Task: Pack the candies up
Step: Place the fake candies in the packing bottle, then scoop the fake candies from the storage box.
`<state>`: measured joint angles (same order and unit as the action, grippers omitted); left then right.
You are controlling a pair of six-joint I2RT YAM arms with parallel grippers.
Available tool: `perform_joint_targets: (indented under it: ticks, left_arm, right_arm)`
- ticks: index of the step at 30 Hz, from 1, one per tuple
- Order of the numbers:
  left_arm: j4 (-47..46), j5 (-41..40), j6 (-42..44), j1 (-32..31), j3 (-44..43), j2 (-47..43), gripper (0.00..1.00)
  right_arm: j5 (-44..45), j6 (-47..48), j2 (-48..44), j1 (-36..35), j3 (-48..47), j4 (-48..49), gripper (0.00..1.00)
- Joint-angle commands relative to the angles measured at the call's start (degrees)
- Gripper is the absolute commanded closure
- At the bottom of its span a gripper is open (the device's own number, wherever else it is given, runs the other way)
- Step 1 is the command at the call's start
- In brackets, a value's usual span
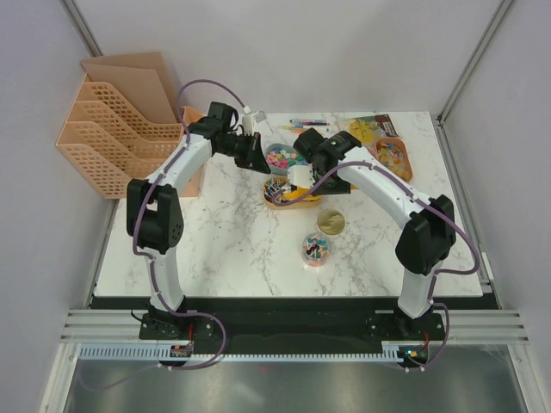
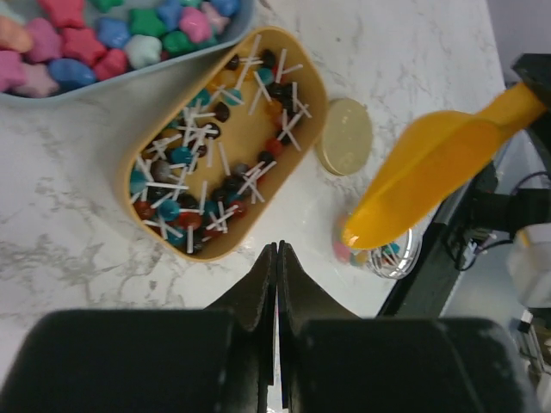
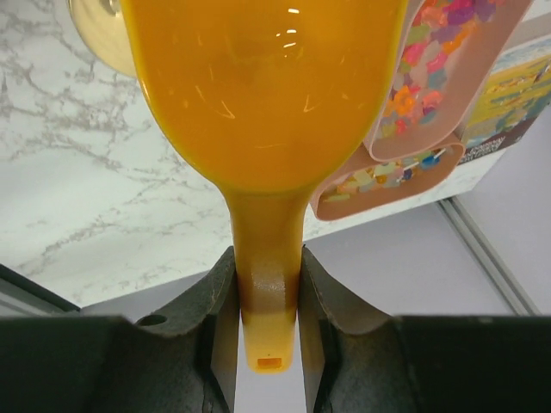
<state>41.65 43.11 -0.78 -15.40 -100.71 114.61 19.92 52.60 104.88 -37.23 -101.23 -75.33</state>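
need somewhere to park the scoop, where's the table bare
Bare marble lies near-left, between the left arm, the lollipop tray and the small jar. A smaller patch sits right of the jar and gold lid, before the right arm. The far edge is crowded: star-candy bowl, pink tray, pens.

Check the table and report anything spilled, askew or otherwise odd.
Nothing stands out. The candies sit inside the blue bowl, yellow tray, pink tray and jar, none loose on the table. The gold lid lies flat beside the open jar; the right gripper grips the scoop by its handle.
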Motion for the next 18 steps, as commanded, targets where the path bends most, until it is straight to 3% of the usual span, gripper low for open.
perform_joint_targets:
  ticks: [1,10,18]
  left_arm:
    - [-0.3,8.7,0.2,-0.7,1.0,-2.6,0.98]
    - [-0.3,7.3,0.6,-3.0,0.8,-1.4,0.98]
    - [-0.3,6.1,0.7,-3.7,-1.0,2.0,0.98]
  right_arm:
    - [-4.5,-4.0,2.3,0.0,-4.9,2.4,1.00]
    - [-7.8,-4.3,8.8,0.0,-16.4,3.0,1.00]
    - [-13.3,-6.5,5.3,-0.1,-20.5,6.0,1.00]
